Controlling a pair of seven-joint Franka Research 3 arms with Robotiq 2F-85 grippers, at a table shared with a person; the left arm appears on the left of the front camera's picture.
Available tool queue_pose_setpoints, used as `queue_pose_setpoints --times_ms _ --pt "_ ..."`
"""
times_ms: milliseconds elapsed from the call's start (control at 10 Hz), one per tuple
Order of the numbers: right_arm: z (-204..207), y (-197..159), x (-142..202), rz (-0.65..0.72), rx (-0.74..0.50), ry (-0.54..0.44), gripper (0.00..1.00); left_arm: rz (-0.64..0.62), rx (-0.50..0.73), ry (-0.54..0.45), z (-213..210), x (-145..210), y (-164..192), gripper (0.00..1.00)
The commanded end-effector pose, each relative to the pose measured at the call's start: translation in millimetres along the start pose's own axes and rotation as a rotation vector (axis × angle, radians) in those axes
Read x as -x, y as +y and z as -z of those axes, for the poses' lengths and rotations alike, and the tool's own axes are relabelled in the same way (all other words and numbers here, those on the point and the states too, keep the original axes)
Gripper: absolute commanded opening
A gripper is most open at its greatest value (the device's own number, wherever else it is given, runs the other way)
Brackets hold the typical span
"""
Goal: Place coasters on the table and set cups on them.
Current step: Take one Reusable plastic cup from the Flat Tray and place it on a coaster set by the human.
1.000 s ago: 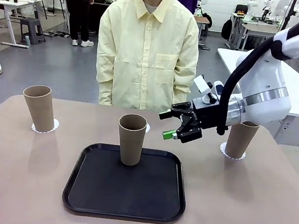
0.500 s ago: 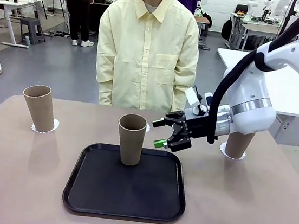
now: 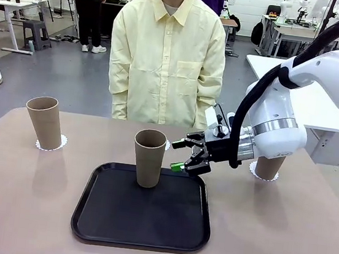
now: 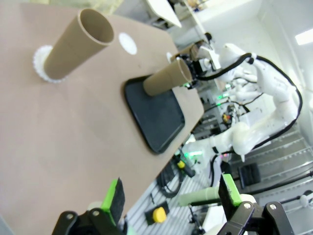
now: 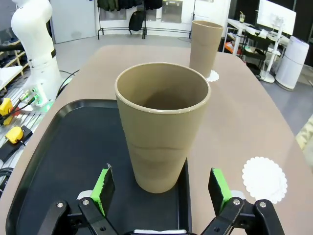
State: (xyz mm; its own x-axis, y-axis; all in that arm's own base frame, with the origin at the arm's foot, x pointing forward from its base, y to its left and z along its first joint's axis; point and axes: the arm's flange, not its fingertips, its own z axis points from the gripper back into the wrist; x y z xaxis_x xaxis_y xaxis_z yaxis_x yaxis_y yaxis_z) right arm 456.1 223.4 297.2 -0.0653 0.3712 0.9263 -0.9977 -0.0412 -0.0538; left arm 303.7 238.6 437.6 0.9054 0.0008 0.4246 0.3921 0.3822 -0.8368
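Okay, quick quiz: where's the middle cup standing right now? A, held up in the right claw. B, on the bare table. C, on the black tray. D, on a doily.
C: the middle cup stands upright on the black tray, with the open right claw beside it and not gripping it; the free doily lies bare on the table past the tray.

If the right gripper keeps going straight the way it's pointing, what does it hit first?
Most likely the cup standing on the black tray. The right gripper is open, with the cup centred between its fingers, apparently just ahead and not yet touching.
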Motion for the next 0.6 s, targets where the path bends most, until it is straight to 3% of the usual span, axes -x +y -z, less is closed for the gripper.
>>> queue_pose_setpoints --times_ms 0,500 --pt "15.6 -3.6 6.3 0.003 0.026 -0.032 1.00 0.004 0.008 -0.007 -1.5 0.4 -1.9 1.00" --pt "33.7 -22.2 20.5 0.073 0.057 -0.029 1.00 0.004 0.008 -0.007 -1.5 0.4 -1.9 1.00"
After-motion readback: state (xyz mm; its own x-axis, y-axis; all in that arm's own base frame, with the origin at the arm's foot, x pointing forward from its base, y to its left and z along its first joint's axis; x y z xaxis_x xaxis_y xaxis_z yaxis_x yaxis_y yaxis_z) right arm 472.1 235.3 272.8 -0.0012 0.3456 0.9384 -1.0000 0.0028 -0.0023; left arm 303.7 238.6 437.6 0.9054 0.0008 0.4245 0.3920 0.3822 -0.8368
